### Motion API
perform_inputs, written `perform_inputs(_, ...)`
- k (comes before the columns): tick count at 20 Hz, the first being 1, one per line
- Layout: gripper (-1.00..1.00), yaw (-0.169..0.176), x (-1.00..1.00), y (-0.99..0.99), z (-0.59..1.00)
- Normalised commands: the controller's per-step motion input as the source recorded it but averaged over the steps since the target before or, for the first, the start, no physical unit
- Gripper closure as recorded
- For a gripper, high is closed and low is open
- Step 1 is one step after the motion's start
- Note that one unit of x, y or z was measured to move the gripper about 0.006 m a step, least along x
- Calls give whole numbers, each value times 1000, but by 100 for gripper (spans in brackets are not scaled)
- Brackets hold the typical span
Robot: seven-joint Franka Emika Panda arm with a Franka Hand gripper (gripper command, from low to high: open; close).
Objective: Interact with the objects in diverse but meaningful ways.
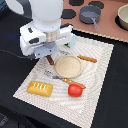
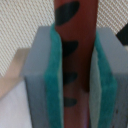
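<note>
1. On the pale placemat (image 1: 95,65), the gripper (image 1: 50,58) of the white arm (image 1: 47,22) hangs low, just beside the round tan plate (image 1: 68,66) on the exterior view's left.
2. In the wrist view, the two teal-faced fingers (image 2: 52,85) are pressed against both sides of the brown sausage stick (image 2: 75,50), which stands upright between them; dark oval marks run along its length.
3. In the exterior view, only a short reddish-brown end of the stick shows beneath the gripper; whether it touches the mat cannot be told.
4. The golden-yellow bread loaf (image 1: 40,88) lies near the mat's front corner, well apart from the gripper.
5. The red tomato (image 1: 75,90) sits to the loaf's right in the exterior view, just below the plate.
6. One orange-handled utensil (image 1: 74,82) lies between plate and tomato; another (image 1: 87,58) lies beyond the plate.
7. The grey pot (image 1: 90,14) stands on the tan surface behind the mat.
</note>
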Motion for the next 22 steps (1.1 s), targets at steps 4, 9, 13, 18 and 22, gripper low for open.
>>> perform_inputs(4,100,45,-237,-66,-236)
perform_inputs(9,-100,54,-290,-31,-70)
perform_inputs(13,-100,64,-343,111,603)
perform_inputs(18,-100,65,-330,35,659)
perform_inputs(22,-100,34,-136,-143,720)
